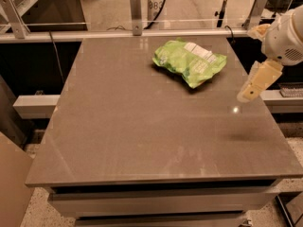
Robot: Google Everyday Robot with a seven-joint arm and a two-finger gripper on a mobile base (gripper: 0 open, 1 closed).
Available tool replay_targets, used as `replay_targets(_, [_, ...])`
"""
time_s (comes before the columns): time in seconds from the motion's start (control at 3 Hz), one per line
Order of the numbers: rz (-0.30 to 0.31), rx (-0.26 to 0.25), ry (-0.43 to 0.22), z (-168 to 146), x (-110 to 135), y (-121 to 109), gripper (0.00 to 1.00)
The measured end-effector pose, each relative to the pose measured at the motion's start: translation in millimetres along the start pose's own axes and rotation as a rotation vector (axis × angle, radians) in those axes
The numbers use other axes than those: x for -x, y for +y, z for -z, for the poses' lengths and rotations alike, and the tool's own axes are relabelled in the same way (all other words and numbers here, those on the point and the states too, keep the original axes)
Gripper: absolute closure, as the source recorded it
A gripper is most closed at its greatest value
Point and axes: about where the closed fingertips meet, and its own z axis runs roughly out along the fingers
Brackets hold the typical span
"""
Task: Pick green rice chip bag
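The gripper (252,85) hangs above the right edge of the grey table (142,131), its cream tip slanting down toward the tabletop without touching it. It is open. It holds nothing. The green rice chip bag (188,61) lies flat on the table, near the gripper but apart from it, off to its left and slightly farther back, with the white label patch facing up. A metal rail (136,32) runs beyond the bag, along the table's far edge.
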Motion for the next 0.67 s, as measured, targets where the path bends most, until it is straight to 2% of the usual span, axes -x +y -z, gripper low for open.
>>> replay_targets(0.33, [-0.015,-0.010,-0.117,-23.7,3.6,-27.0,0.00])
replay_targets(0.67, [-0.058,0.024,-0.177,-54.3,5.2,-50.4,0.00])
